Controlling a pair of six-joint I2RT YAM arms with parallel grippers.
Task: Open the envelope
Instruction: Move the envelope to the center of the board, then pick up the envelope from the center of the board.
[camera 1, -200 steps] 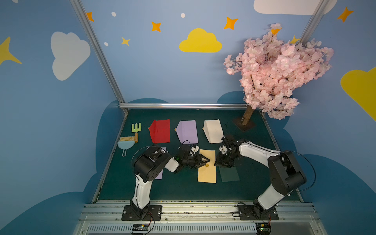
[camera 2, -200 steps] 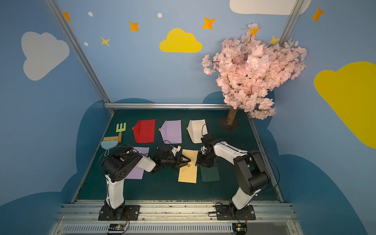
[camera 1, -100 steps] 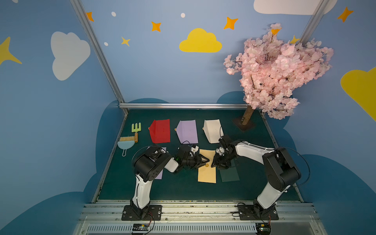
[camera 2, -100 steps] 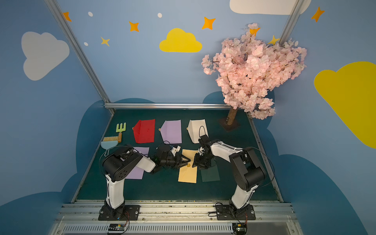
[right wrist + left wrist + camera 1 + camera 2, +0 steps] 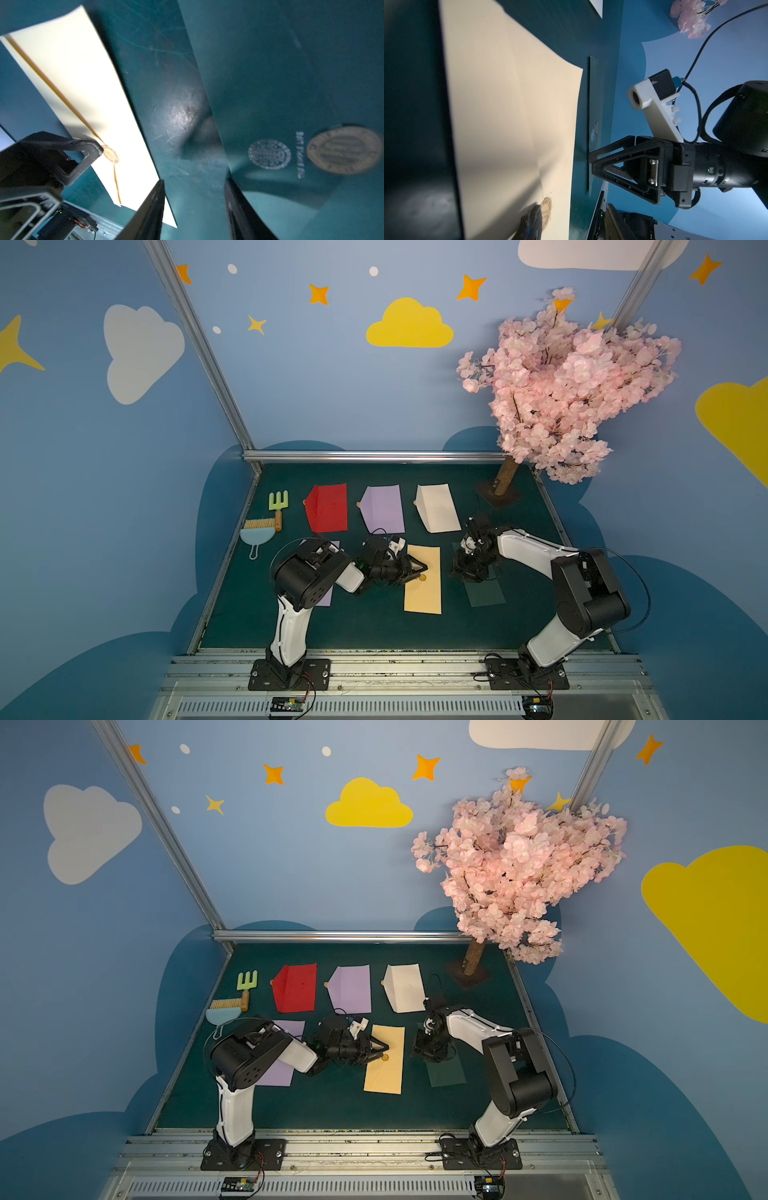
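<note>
A yellow envelope (image 5: 424, 593) lies flat at mid-table with a round gold seal (image 5: 547, 209). My left gripper (image 5: 417, 568) is open and low over it, with one fingertip (image 5: 531, 220) resting against the seal. To its right lies a dark green envelope (image 5: 484, 593) carrying a gold seal (image 5: 345, 150) and a silver stamp (image 5: 269, 153). My right gripper (image 5: 463, 570) is open at the green envelope's left edge. Its fingers (image 5: 151, 207) straddle the strip of mat between the two envelopes. Nothing is held by either gripper.
Red (image 5: 328, 508), purple (image 5: 384, 508) and white (image 5: 438, 508) envelopes lie in a row at the back. Another purple envelope (image 5: 278, 1073) sits under my left arm. A toy rake (image 5: 277, 506) and brush with dustpan (image 5: 257, 531) lie back left, and a blossom tree's trunk (image 5: 505, 479) stands back right.
My right arm swung to the yellow envelope's right edge, then back right past where it began, and the green envelope has shifted right. The left arm has not moved.
</note>
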